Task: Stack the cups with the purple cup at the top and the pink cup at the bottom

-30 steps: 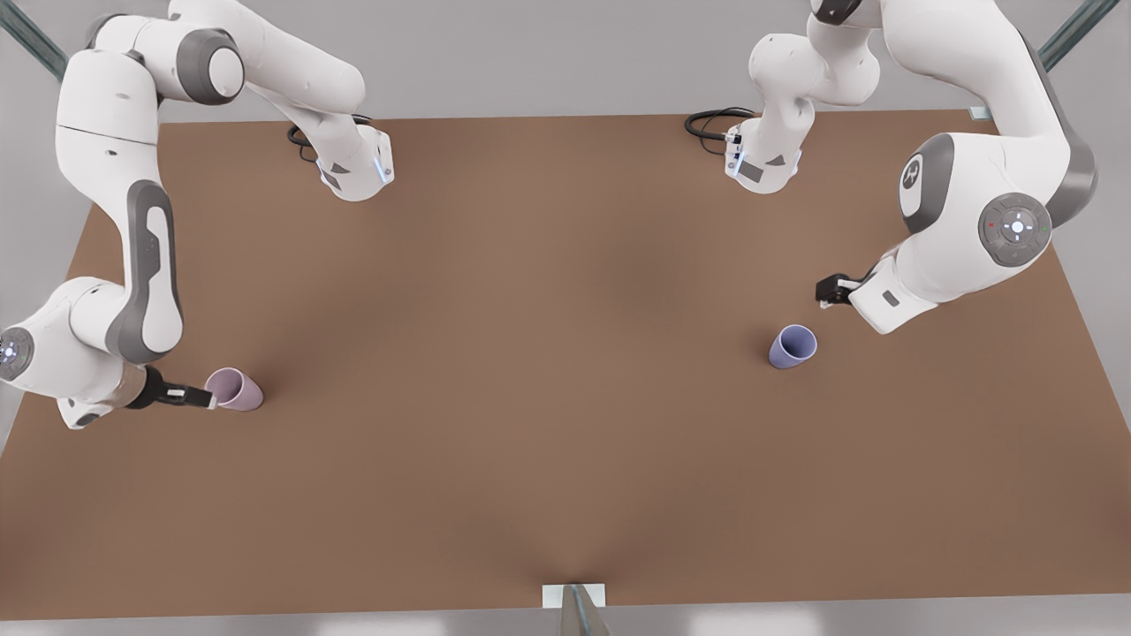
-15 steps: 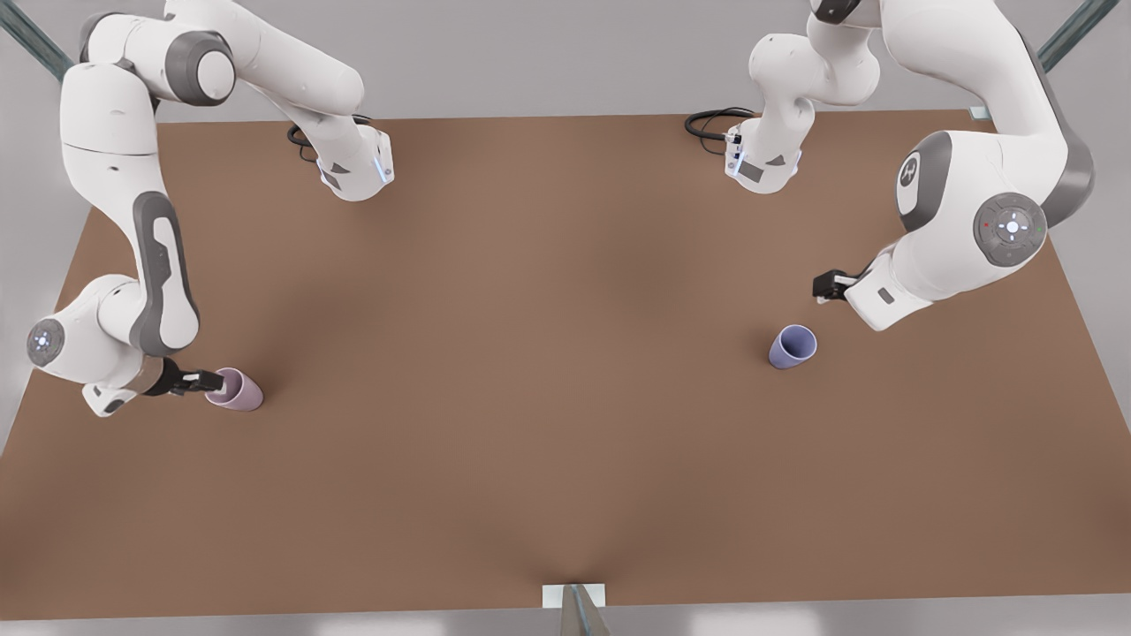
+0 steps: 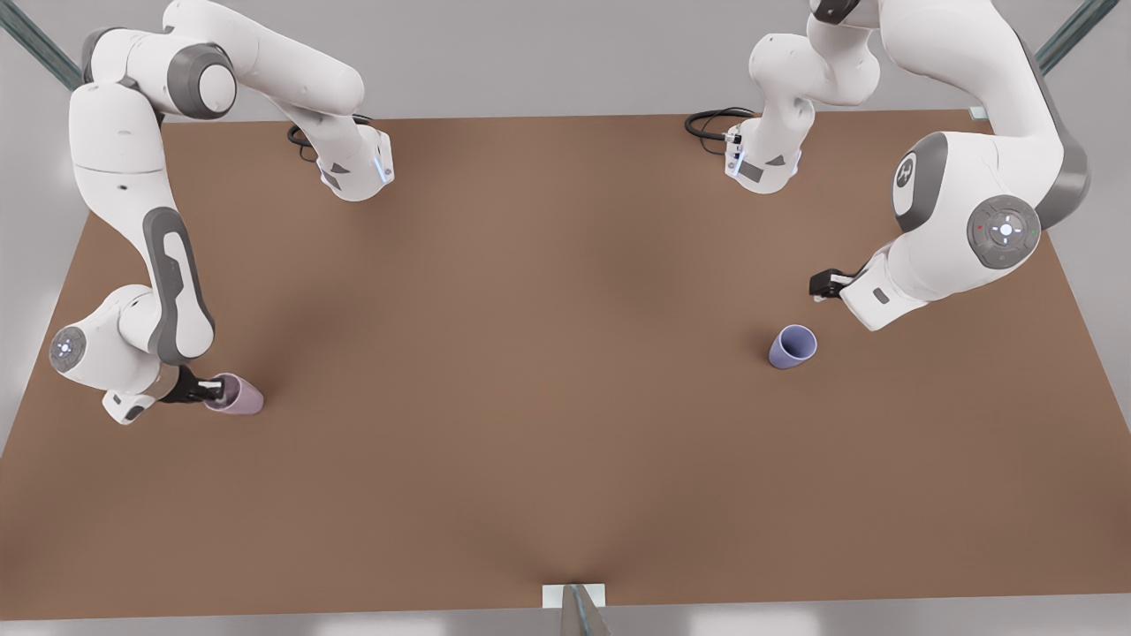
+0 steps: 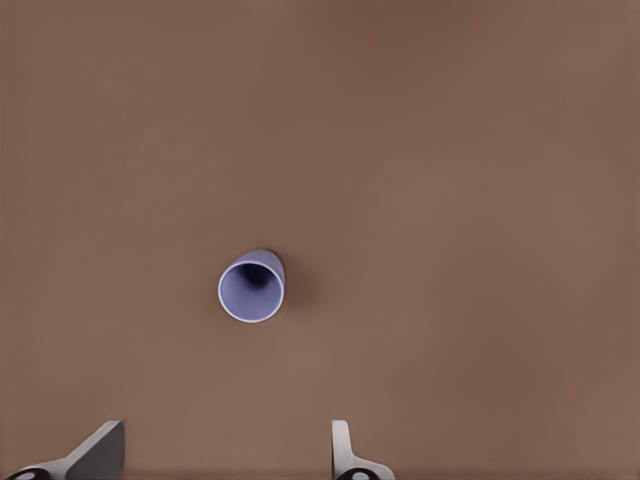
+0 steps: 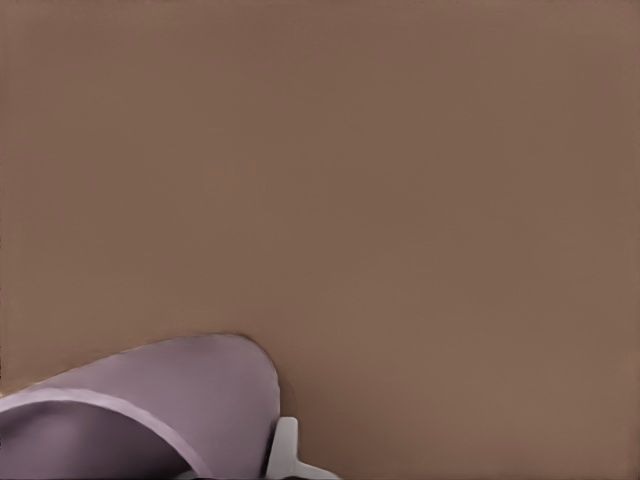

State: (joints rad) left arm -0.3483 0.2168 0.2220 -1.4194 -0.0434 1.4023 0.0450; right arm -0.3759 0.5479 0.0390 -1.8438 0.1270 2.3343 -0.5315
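The pink cup point(image 3: 240, 395) stands upright on the brown table near the front view's left edge. My right gripper point(image 3: 213, 387) is down at the side of its rim that faces the arm, and the cup's pale mauve wall point(image 5: 170, 400) looms close in the right wrist view. The purple cup point(image 3: 792, 345) stands upright toward the front view's right. My left gripper point(image 3: 826, 284) hovers behind it and apart from it, open with nothing in it. In the left wrist view the purple cup point(image 4: 251, 286) sits on bare table ahead of the spread fingertips point(image 4: 342, 452).
The brown table point(image 3: 548, 371) stretches wide between the two cups. Both arm bases point(image 3: 353, 168) and their black cables sit along the far edge. A small metal bracket point(image 3: 574, 596) stands at the near edge.
My right arm swung in and brought its gripper onto the pink cup's rim. The left arm crept slightly toward the front view's left. Neither cup moved.
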